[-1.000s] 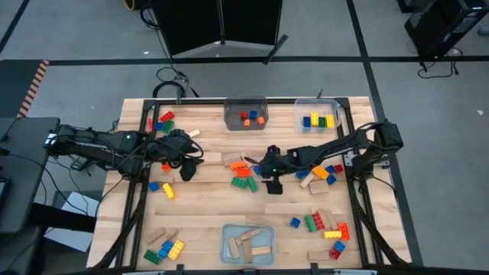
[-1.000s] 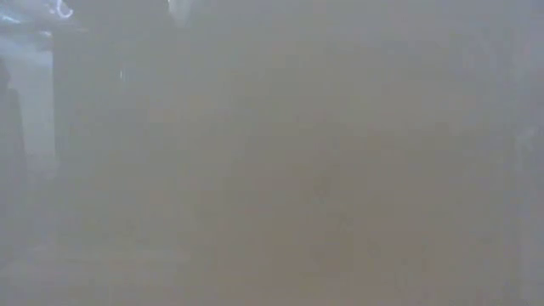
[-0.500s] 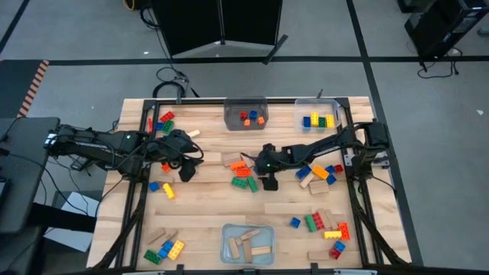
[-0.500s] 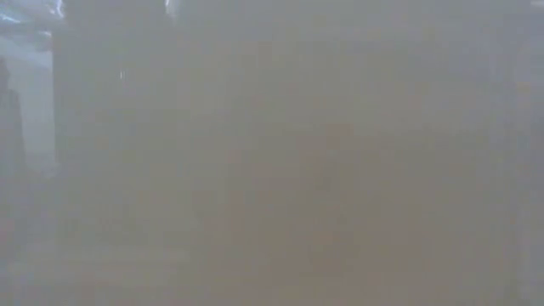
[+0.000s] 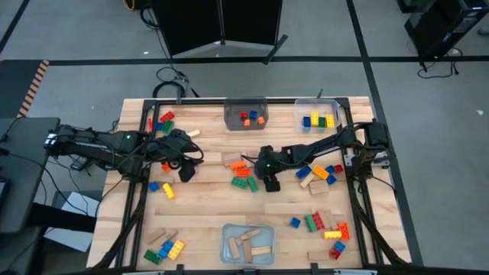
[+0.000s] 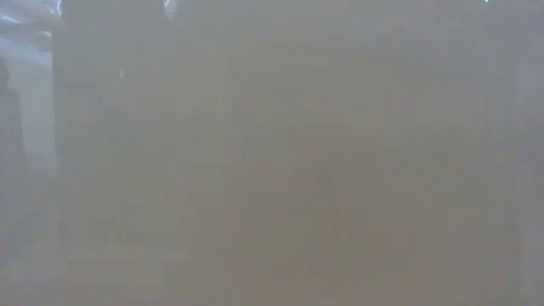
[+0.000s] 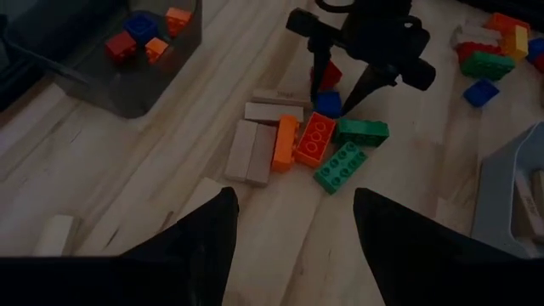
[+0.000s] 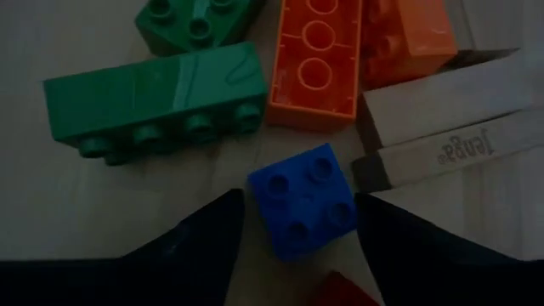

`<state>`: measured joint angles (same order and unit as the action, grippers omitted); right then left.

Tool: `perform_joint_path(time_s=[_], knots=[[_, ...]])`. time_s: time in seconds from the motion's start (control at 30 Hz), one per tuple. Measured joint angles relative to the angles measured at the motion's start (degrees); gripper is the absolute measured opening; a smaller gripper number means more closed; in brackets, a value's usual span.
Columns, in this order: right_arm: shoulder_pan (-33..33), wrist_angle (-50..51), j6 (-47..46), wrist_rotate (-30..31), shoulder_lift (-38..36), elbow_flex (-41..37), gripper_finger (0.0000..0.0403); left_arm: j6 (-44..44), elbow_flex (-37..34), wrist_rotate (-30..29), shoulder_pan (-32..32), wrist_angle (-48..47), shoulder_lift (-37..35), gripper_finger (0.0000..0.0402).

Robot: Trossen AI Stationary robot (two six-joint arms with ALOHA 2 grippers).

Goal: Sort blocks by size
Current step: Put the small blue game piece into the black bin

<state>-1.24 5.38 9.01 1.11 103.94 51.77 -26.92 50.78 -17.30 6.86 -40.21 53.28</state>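
Note:
A cluster of blocks lies mid-table: green bricks (image 8: 153, 89), an orange brick (image 8: 314, 59), tan wooden blocks (image 8: 442, 127) and a small blue brick (image 8: 302, 200), studs up, flat on the wood. My right gripper (image 8: 297, 208) hangs over the cluster (image 5: 243, 174), slanting down. Its fingers are open and straddle the blue brick (image 7: 327, 104). My left gripper (image 7: 293, 212) waits open and empty left of centre (image 5: 186, 169). The low view shows only haze. My right gripper has one finger (image 8: 212, 238) close to each of two opposite sides of the small blue brick. Whether they touch it I cannot tell. The fingers come from above, slanting down. The brick rests flat on the table.
A dark bin (image 5: 246, 114) with small bricks and a clear bin (image 5: 317, 114) with yellow, blue and green bricks stand at the far edge. A bin (image 5: 248, 243) of wooden blocks stands at the near edge. Loose blocks lie at the right (image 5: 325, 221), near left (image 5: 164, 248) and far left (image 5: 163, 122).
My right gripper has sunk and shifted a little toward the table's left and far side, onto the central cluster. It has stayed there for the last half second.

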Motion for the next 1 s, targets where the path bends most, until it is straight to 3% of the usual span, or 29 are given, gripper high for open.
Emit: perform_joint_path(time_s=[0.33,0.7,0.9,1.0], knots=[[1.24,0.41,-1.99,-0.08,-0.28,-0.05,0.0170,-0.20,0.00,0.00,0.01,0.01,0.00,0.0241],[1.27,3.63,-6.48,3.25,-5.04,-0.24,0.0174,-0.30,0.00,-0.02,-0.01,0.05,0.00,0.0241],[-0.41,4.13,-9.46,11.27,-11.66,0.22,0.0173,-0.31,0.00,-0.02,0.01,0.07,0.00,0.0241],[-3.36,7.78,-11.31,12.76,-13.78,4.34,0.0174,-0.33,0.00,-0.02,-0.01,0.17,0.00,0.0241]])
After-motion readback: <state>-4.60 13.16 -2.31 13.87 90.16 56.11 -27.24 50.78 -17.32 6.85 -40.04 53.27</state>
